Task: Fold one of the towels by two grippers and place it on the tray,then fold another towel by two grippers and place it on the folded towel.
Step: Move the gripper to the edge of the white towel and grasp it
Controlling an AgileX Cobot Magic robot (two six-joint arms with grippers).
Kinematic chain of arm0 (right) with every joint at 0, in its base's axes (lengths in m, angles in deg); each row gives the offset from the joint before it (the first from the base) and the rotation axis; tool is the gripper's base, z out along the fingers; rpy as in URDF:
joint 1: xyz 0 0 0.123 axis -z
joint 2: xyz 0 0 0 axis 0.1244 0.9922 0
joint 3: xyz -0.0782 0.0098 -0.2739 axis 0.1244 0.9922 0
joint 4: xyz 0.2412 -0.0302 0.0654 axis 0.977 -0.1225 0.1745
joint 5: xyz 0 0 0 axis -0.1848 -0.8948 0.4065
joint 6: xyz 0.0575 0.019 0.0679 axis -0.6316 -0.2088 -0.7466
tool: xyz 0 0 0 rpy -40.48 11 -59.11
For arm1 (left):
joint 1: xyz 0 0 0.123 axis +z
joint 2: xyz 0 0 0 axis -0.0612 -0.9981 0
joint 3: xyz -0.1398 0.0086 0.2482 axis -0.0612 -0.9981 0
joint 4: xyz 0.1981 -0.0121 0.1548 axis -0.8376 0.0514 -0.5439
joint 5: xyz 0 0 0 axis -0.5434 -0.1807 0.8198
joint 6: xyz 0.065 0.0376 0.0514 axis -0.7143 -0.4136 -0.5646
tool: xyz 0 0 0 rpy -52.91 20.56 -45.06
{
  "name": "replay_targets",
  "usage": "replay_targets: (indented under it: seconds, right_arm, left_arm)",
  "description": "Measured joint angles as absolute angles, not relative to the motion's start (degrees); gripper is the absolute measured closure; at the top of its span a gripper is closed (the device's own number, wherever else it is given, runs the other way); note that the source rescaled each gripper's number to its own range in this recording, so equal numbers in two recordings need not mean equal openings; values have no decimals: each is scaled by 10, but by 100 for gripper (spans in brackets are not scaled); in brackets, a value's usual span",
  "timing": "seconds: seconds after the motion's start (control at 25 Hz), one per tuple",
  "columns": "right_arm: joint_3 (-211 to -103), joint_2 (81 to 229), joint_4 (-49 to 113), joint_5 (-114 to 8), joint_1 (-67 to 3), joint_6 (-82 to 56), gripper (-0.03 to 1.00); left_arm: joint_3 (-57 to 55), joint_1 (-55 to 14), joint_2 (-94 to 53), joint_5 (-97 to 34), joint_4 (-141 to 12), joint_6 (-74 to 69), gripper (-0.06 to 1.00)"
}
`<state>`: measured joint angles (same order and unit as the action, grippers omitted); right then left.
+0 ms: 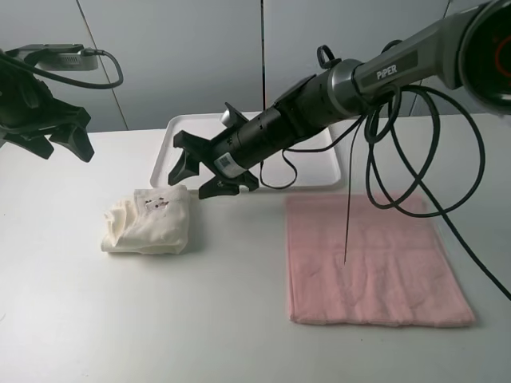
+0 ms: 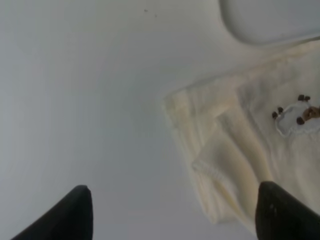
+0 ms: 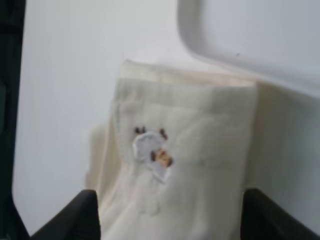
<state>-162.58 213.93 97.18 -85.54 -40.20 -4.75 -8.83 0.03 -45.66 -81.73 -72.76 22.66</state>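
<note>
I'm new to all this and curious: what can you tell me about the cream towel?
The cream towel is terry cloth, folded into a thick, rumpled bundle with a small dark embroidered mark on top. It lies flat on the white table, by the tray's near corner. The open right gripper hovers close by.

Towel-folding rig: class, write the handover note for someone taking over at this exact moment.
Left gripper: open, empty, raised over the table's left edge.
Right gripper: open, empty, low over the cream towel's tray-side edge.
Cream towel: folded bundle on the table, just in front of the tray, not on it.
Pink towel: flat, unfolded, on the right.
Done: cream towel folded.
Left: set it on the tray, fold the pink towel, stack it on top.
</note>
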Motion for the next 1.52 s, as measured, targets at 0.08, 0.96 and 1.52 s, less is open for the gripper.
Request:
replay_targets:
  seconds: [0.08,0.96,1.52]
  right_arm:
    - [-1626,2139,922,-854,-397,-74,32]
    - [-1626,2164,944,-823,-440,-82,32]
    - [-1650,2180,955,-795,-473,-90,32]
  left_arm:
    - [-88,0,-457,-817,-728,227,8]
    - [-87,0,-457,-816,-726,227,8]
    - [-87,0,-457,-816,-722,227,8]
